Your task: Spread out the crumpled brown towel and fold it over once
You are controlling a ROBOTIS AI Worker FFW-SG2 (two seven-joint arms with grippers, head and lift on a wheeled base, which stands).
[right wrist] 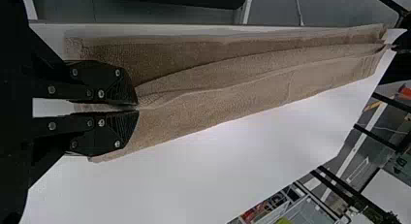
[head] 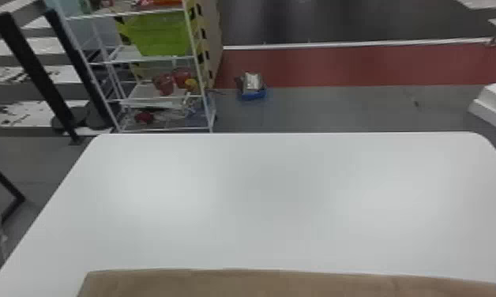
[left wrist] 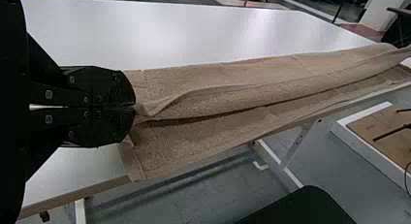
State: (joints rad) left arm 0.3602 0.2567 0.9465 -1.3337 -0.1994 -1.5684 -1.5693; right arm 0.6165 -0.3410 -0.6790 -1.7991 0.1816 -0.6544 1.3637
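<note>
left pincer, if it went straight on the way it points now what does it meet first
The brown towel: its cloth is pinched at the tips of the left pincer, and a raised ridge runs on ahead. Depth is unclear, so it might skim over that ridge.

The towel (left wrist: 208, 95) between the black left gripper (left wrist: 134, 107) and black right gripper (right wrist: 138, 108) is brown; beyond them, white table (head: 279, 197), green bin (head: 160, 35).

Towel (head: 259, 284) cut off below, shelf items (head: 164, 84) seemingly blurred
</note>
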